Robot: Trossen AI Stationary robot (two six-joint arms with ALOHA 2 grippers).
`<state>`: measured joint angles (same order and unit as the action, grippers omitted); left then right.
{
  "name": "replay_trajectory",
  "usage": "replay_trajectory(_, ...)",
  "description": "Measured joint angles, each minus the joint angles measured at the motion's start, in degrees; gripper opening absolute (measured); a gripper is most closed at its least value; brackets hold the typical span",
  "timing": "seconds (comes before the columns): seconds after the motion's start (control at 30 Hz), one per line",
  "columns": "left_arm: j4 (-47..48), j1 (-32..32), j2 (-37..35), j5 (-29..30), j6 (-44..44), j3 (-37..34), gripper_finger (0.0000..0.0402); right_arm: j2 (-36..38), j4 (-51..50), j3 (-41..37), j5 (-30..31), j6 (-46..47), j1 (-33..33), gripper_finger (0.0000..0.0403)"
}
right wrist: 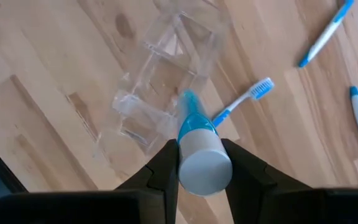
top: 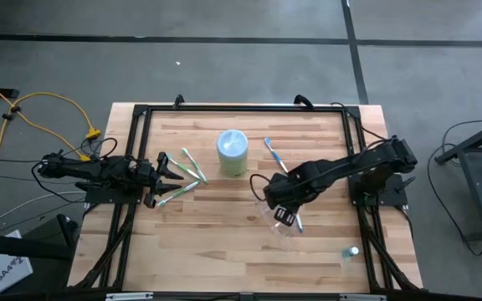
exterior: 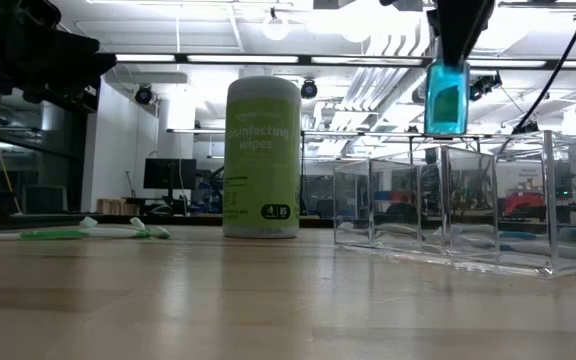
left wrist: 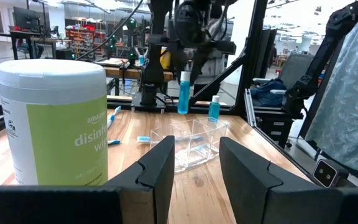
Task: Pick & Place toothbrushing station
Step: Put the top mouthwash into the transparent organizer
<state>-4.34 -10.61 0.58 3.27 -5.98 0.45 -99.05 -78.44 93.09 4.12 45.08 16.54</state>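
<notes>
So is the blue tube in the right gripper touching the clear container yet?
Apart. The low view shows the blue tube, clamped in the right gripper, hanging with a gap above the rim of the clear container.

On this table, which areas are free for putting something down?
Free: the near strip of the table, from below the left hand across to the small tube. Crowded: around the wipes canister, green toothbrushes and clear container.
</notes>
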Motion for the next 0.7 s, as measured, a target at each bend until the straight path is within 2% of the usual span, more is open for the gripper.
replay_trajectory(0.2, 0.0, 0.0, 0.0, 0.0, 0.0, 0.0, 0.0124, -2.7, -0.1, 2.6, -0.1, -1.4, 0.7, 0.0089)
replay_trajectory(0.7, -0.2, 0.0, 0.0, 0.0, 0.0, 0.0, 0.0124, -6.6, 2.3, 2.7, 0.0, -2.9, 1.3, 0.0089)
